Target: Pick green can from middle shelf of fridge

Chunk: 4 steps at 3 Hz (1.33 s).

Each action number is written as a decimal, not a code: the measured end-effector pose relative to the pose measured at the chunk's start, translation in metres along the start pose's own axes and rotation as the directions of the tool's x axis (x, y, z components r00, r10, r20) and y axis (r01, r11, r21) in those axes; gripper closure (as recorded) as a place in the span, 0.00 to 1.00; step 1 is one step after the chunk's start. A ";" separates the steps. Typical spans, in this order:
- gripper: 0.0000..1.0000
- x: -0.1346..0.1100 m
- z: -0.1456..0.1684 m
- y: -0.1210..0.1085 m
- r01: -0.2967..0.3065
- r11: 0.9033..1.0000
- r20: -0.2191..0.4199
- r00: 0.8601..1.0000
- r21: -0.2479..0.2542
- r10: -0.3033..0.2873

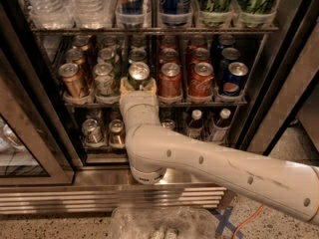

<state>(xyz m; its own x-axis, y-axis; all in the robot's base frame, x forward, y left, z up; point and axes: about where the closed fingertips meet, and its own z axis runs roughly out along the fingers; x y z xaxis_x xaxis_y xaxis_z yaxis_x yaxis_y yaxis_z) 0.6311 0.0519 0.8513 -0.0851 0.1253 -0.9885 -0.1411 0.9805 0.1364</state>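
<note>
The green can (138, 73) stands at the front of its lane on the middle shelf (209, 102) of the fridge (149, 180), its silver top with pull tab showing. My gripper (138, 87) is right at the can, around its lower body, which the wrist hides. The white arm (209, 163) reaches in from the lower right. Paler white-and-green cans (103, 78) stand just left of the green can and red cans (170, 78) just right.
Gold cans (72, 79) and blue cans (234, 78) fill the outer lanes. Water bottles (50, 4) and tall cans stand on the rack above; small bottles (194, 123) and cans (92, 131) below. The open glass door (20, 148) is at the left, the frame (289, 83) at the right.
</note>
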 end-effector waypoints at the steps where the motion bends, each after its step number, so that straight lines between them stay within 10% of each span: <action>1: 1.00 -0.007 -0.011 0.005 -0.027 0.997 0.002 1.000 -0.069 0.027; 2: 1.00 -0.028 -0.045 0.008 -0.132 0.972 0.009 0.991 -0.195 0.136; 3: 1.00 -0.038 -0.066 -0.036 -0.211 0.950 -0.024 0.977 -0.231 0.211; 4: 1.00 -0.031 -0.084 -0.075 -0.190 0.950 -0.076 0.981 -0.246 0.177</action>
<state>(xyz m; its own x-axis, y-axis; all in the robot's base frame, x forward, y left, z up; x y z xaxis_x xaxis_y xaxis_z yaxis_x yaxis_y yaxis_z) 0.5620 -0.0385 0.8775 -0.1838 0.2849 -0.9408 -0.3602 0.8710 0.3341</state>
